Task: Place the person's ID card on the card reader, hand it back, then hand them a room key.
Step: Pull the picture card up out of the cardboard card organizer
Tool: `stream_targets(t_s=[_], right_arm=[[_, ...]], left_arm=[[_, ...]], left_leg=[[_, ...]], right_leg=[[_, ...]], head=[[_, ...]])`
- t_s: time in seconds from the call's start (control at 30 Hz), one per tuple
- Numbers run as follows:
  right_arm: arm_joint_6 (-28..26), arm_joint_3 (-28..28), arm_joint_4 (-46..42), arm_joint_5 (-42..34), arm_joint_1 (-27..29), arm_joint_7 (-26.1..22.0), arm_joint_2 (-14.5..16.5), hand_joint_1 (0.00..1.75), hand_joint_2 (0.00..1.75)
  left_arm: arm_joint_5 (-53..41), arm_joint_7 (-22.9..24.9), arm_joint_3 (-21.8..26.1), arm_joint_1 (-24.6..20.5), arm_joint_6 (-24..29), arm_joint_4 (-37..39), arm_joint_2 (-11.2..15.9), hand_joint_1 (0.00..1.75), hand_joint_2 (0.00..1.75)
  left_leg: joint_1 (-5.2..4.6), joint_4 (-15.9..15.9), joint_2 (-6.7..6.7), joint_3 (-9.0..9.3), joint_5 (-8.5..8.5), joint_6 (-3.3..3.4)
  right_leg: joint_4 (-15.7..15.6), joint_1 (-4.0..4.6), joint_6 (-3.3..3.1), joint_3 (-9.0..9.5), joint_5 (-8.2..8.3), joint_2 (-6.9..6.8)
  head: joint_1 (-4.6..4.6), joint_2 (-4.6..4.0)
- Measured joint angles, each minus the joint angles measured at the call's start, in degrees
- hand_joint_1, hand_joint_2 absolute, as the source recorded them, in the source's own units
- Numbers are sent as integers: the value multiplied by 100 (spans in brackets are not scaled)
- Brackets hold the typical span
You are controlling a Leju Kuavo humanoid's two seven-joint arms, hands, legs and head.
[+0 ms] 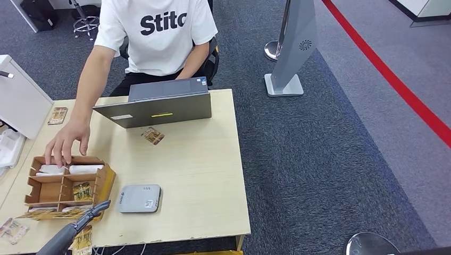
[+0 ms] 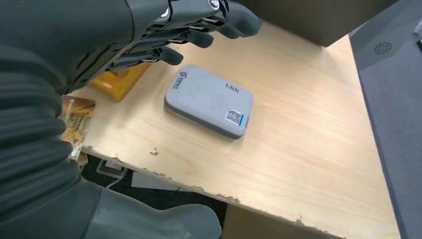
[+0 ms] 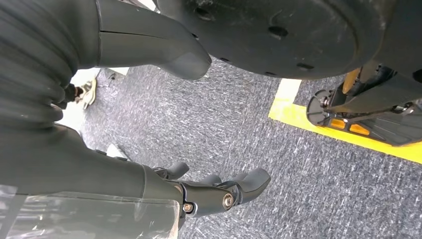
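Left hand (image 2: 199, 30) hovers empty, fingers apart, beside the reader (image 2: 209, 99) on the counter (image 2: 308, 149); right hand (image 3: 219, 191) hangs empty, fingers loosely apart.

Grey card reader (image 1: 140, 198) (flat, on table (image 1: 202, 175))

Head view high, looking down on table (image 1: 202, 175); left wrist close, sharing card reader (image 2: 209, 100); right wrist faces floor.

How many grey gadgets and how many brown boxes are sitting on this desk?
Grey gadgets: 2 (laptop, card reader)
Brown boxes: 1 (compartment box)
Total: 3
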Motion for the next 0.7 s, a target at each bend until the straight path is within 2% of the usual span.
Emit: stream_targets(t_s=[0.07,0.13,0.3,0.47,0.57,0.7], right_arm=[[1,0,2,-1,-4,-2,-7,0,175],[-4,0,4,-7,-6,-3,-8,0,175],[-54,0,4,-7,-4,30,-7,0,175],[-75,7,4,12,-3,47,-6,0,175],[-65,19,4,50,-5,47,-6,0,175],[-60,24,4,58,-5,37,-6,0,175]], left_arm=[[-229,-37,27,57,191,-45,-5,0,175],[-798,-62,50,77,657,-84,-64,0,175],[-3082,159,57,63,2417,-141,-281,0,175],[-5015,604,31,100,3864,-121,-174,0,175],[-5458,821,-44,102,4202,-60,-45,0,175],[-5569,1037,-184,95,4186,31,111,0,175]], left_leg=[[0,0,-4,0,1,1],[0,0,-5,0,1,1],[0,0,-4,1,1,1],[0,0,-4,0,1,1],[1,0,-4,0,1,1],[1,0,-3,0,1,1]], right_leg=[[0,0,0,1,0,-5],[0,0,0,2,0,-6],[0,0,0,2,0,-7],[0,0,0,1,0,-8],[0,0,-2,0,-1,-8],[0,0,-5,0,-3,-8]], head=[[1,-1],[0,-1],[1,0],[0,1],[-1,1],[1,0]])
